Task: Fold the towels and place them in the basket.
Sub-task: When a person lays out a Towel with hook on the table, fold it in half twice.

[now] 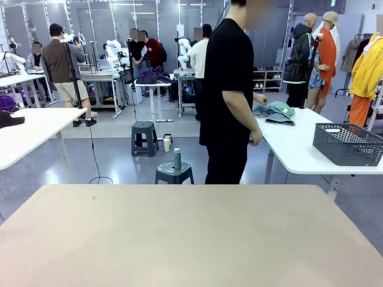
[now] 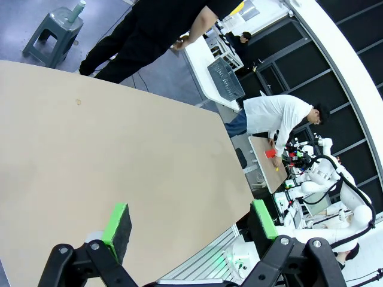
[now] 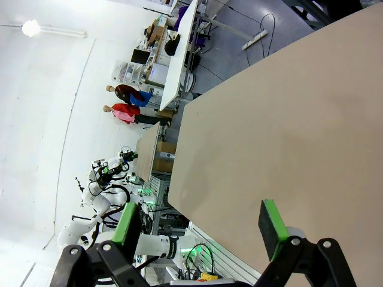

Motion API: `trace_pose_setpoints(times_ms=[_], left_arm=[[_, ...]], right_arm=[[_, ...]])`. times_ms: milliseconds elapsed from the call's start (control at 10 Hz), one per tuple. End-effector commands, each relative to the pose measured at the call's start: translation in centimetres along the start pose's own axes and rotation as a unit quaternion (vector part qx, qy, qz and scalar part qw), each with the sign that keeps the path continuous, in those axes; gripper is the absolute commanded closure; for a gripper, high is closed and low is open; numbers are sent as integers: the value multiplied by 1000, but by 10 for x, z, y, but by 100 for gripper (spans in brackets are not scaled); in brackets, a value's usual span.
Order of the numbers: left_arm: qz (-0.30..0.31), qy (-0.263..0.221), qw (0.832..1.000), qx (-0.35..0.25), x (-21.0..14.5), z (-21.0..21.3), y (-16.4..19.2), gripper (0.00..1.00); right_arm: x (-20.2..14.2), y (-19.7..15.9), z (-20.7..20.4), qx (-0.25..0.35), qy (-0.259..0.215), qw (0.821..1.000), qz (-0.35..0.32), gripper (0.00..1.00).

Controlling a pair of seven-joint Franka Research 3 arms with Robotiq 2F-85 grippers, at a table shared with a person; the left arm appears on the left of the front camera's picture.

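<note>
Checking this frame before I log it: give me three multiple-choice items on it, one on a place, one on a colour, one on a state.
1. Where does the basket stand?
A) on the beige table
B) on the white table
C) on a stool

2. What colour is the basket?
A) red
B) dark grey
C) white

3. How is the robot's left hand?
A) shut on a towel
B) shut on the basket
C) open and empty

Answers:
1 B: it sits on the white table at the right, beyond the person.
2 B: its mesh walls are dark grey.
3 C: its green pads stand wide apart with nothing between them.
</note>
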State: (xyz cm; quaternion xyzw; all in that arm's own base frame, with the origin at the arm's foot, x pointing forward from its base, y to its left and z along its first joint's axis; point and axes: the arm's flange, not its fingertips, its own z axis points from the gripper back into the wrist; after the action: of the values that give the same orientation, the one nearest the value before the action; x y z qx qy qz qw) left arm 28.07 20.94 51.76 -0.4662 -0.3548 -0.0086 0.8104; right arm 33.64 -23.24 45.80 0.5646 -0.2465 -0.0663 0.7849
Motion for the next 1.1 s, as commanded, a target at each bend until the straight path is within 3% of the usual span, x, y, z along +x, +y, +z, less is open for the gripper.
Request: trace_pose_setpoints(times_ms=[0, 1000], left_arm=[[-8, -4, 1000, -8, 0, -1, 0, 0], [-8, -4, 1000, -8, 0, -1, 0, 0]], right_arm=[[0, 0, 0, 5, 0, 1000, 1, 0], [0, 0, 0, 5, 0, 1000, 1, 0]])
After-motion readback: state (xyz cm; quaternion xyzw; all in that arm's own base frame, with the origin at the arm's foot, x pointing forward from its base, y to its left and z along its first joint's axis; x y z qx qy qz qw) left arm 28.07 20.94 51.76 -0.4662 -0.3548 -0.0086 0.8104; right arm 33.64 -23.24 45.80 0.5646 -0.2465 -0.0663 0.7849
